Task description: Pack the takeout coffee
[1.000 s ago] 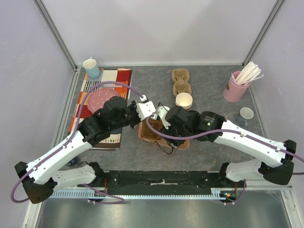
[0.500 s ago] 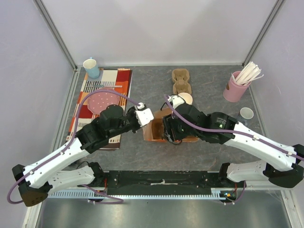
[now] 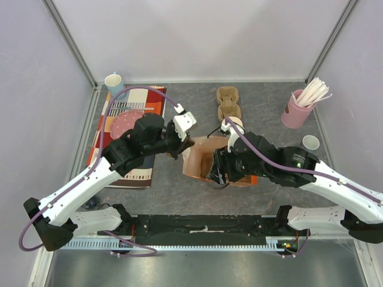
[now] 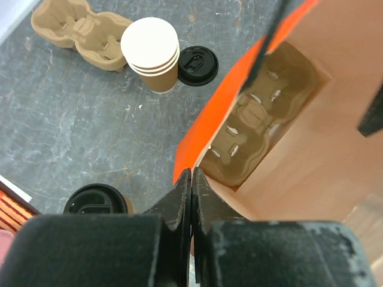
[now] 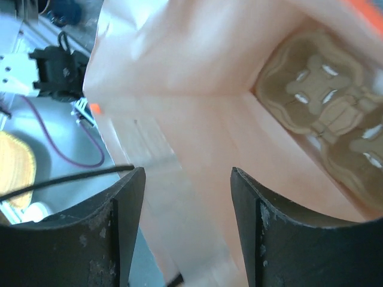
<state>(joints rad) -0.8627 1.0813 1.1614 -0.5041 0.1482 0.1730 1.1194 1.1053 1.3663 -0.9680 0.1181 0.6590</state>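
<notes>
The takeout coffee [image 4: 94,202], black lid fitted, stood on the tabletop [image 4: 90,131] outside the paper bag [image 4: 311,155], just beside its orange wall and close below my left gripper [image 4: 191,179]. That gripper was pressed together on the bag's rim, while my right gripper [image 5: 187,179] had its jaws apart at the bag's mouth, holding nothing. A cardboard cup carrier [image 4: 248,122] lay on the bag's floor.
</notes>
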